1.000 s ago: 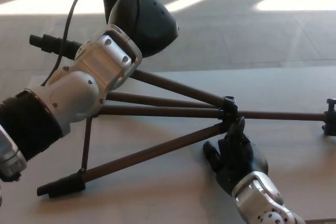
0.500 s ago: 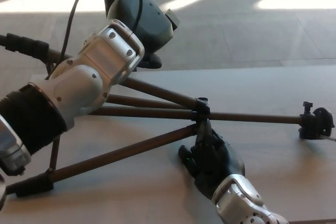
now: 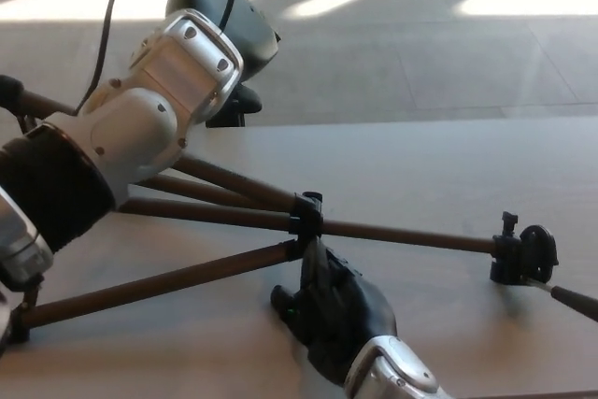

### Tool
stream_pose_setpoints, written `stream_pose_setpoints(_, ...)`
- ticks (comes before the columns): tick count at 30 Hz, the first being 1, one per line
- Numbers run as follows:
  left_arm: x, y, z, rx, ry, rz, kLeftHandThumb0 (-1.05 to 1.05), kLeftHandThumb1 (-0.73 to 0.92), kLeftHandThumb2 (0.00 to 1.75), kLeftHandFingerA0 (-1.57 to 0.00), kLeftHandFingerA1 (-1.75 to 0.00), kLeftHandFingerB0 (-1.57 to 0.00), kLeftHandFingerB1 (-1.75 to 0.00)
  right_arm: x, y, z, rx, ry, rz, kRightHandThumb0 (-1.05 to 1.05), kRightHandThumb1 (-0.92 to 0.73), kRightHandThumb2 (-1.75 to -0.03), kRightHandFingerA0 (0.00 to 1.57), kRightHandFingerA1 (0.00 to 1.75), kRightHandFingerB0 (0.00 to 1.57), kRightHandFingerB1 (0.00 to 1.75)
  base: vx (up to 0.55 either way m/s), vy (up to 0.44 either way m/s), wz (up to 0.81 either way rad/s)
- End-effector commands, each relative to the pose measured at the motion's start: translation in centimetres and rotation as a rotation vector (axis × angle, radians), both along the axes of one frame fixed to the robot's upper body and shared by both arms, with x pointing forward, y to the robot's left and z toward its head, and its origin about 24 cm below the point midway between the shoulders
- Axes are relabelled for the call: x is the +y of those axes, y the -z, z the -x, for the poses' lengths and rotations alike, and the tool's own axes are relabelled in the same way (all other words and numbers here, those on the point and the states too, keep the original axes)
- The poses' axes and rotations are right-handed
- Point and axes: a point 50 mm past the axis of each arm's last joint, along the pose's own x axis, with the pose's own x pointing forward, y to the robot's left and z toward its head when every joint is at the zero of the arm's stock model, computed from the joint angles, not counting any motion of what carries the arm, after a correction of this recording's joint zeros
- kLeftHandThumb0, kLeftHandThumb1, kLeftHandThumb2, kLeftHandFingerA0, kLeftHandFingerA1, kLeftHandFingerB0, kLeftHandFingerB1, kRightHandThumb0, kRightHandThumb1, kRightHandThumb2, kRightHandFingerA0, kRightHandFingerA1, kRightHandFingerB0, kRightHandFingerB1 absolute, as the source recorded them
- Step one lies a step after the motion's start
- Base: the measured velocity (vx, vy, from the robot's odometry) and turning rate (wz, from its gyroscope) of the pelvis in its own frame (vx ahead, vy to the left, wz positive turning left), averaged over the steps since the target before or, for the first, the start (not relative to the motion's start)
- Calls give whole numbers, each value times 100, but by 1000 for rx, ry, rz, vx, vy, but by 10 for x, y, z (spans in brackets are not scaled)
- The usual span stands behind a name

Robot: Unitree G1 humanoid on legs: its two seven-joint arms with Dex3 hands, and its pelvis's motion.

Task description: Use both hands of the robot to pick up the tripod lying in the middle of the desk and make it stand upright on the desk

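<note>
Working at the tripod (image 3: 280,217) on the desk (image 3: 448,165) with both hands.

The tripod lies across mid-desk, long axis from 9 to 3 o'clock: legs splayed toward 9, head (image 3: 521,254) at 3. My right hand (image 3: 327,310) sits at 6 o'clock just below the hub (image 3: 306,217), fingers (image 3: 313,259) apart, one tip touching it, gripping nothing. It is nearer. My left hand (image 3: 220,16) hangs over the legs at 11; whether it grips I cannot tell. No containers here.

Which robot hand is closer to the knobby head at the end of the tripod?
The right hand. It sits below the tripod's middle joint, partway toward the head. The left hand is far back at the leg end.
</note>
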Motion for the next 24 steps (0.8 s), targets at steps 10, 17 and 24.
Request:
stream_pose_setpoints(10,32,-32,6,191,-338,-17,-86,47,91,0,-14,-8,0,41,34,116,578,103,-166,-88,-80,-84,0,0,0,0,0,0,0)
stream_pose_setpoints(17,39,-33,8,180,-337,6,-90,51,95,0,-6,-13,0,16,21,112,542,190,-239,-87,-84,-66,0,0,0,0,0,0,0)
stream_pose_setpoints(24,41,-31,8,207,-362,-46,-88,49,94,0,-9,-11,0,40,6,124,559,138,-367,-84,-67,-84,0,0,0,0,0,0,0)
